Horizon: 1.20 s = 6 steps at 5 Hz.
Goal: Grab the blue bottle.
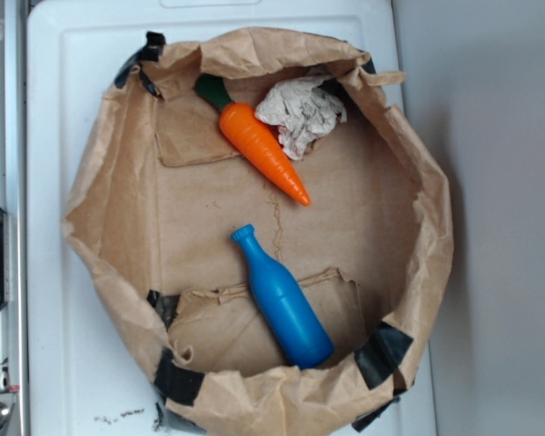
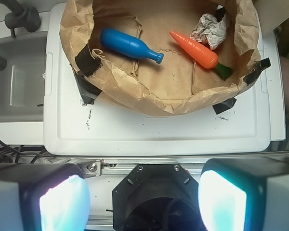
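Blue bottle (image 1: pixel 282 298): 1 (lying flat) | carrot (image 1: pixel 262 152): 1 | paper wad (image 1: pixel 301 113): 1

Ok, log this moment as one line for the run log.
phase: pre-approach | gripper: open, off the bin, holding nothing | blue bottle: lying inside paper-bag bin | carrot: apart from bottle, beside crumpled paper

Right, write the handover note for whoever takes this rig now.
Hand: open, empty, held back above the near edge of the white board, well short of the paper bag.
Blue bottle: lying on its side on the bag's floor, apart from the carrot and the crumpled paper.
Done: nothing grasped.
Left: reach in, close on the bottle, lift.
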Each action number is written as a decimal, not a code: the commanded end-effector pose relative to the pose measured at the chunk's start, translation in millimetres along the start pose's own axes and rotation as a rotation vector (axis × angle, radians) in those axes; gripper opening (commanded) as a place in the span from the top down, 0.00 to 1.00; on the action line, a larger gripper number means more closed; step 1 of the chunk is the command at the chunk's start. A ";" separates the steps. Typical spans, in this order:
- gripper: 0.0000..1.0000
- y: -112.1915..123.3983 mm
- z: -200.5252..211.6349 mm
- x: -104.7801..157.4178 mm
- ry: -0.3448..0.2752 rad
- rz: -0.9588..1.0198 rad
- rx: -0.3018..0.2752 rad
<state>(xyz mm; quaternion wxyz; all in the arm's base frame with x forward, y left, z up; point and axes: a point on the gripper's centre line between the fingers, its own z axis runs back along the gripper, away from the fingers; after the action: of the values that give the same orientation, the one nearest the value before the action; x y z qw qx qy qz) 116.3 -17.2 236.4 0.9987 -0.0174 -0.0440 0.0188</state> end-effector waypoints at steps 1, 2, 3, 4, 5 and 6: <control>0.00 0.0 0.0 0.0 0.000 0.000 0.000; 0.00 -2.8 -5.2 16.2 0.004 0.009 -0.016; 0.00 -3.5 -11.6 49.1 0.035 0.072 0.004; 0.00 -3.5 -11.6 49.1 0.035 0.072 0.004; 0.00 -3.5 -11.6 49.1 0.035 0.072 0.004; 0.00 -3.5 -11.6 49.1 0.035 0.072 0.004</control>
<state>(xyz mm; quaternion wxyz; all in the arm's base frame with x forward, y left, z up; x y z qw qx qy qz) 162.0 -22.9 220.2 0.9988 -0.0150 -0.0069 0.0468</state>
